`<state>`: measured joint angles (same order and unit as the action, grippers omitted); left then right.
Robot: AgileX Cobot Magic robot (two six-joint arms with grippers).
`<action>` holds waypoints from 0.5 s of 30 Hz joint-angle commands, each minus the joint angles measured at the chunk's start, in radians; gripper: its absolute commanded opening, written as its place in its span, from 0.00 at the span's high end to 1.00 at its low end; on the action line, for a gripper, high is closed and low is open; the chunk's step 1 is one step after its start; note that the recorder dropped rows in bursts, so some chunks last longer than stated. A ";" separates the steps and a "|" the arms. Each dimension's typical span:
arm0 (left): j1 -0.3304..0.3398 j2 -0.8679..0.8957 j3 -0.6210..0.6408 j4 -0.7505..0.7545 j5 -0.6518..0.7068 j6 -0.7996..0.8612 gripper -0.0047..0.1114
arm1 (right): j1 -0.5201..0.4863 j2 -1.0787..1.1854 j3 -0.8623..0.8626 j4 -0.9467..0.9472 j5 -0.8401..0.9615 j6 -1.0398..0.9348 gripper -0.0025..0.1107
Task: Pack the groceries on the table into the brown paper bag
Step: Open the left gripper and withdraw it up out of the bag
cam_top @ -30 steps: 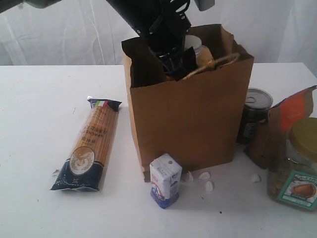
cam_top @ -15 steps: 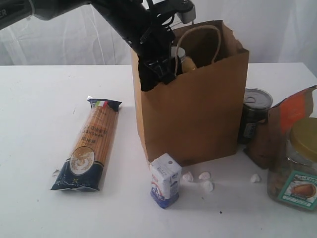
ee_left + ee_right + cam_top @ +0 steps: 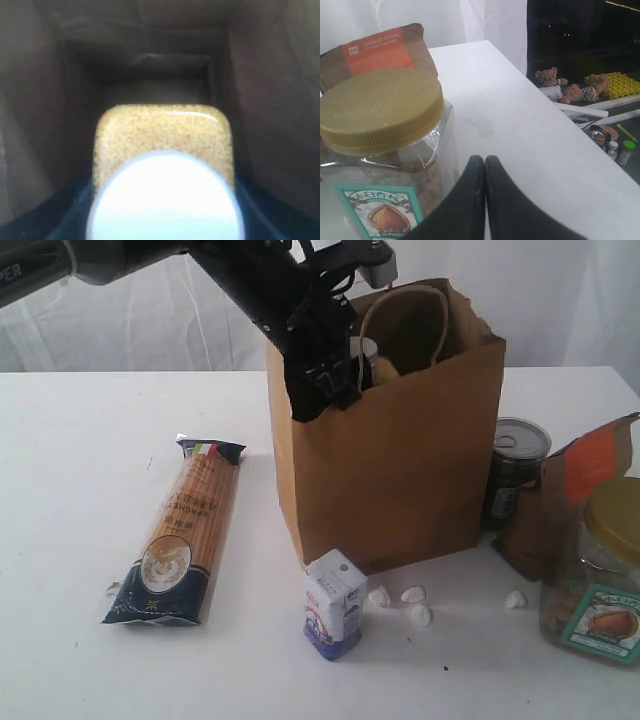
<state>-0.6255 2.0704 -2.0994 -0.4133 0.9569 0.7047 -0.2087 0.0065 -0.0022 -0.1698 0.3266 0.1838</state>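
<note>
The brown paper bag stands upright mid-table. My left gripper reaches into its mouth at the left rim, shut on the yellow-grain jar, whose white lid fills the left wrist view above the dark bag bottom. On the table lie the spaghetti packet, the blue-white carton and white lumps. The tin can, pouch and yellow-lidded jar stand on the right. My right gripper is shut and empty beside the yellow-lidded jar.
A twisted paper handle stands up inside the bag mouth next to the left arm. The table's right edge runs close to the right gripper, with a dark floor and clutter beyond. The pouch stands behind the jar.
The left arm shifted toward the bag's left rim. The crumpled bag top straightened, the handle swung upright and the bag slid slightly right. Little moved in the last half second.
</note>
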 commanded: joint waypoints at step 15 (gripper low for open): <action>-0.004 -0.125 -0.005 -0.013 0.085 -0.072 0.41 | 0.005 -0.007 0.002 -0.004 -0.014 0.005 0.98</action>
<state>-0.6255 1.9773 -2.0994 -0.3901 1.0430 0.6409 -0.2087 0.0065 -0.0022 -0.1698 0.3266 0.1838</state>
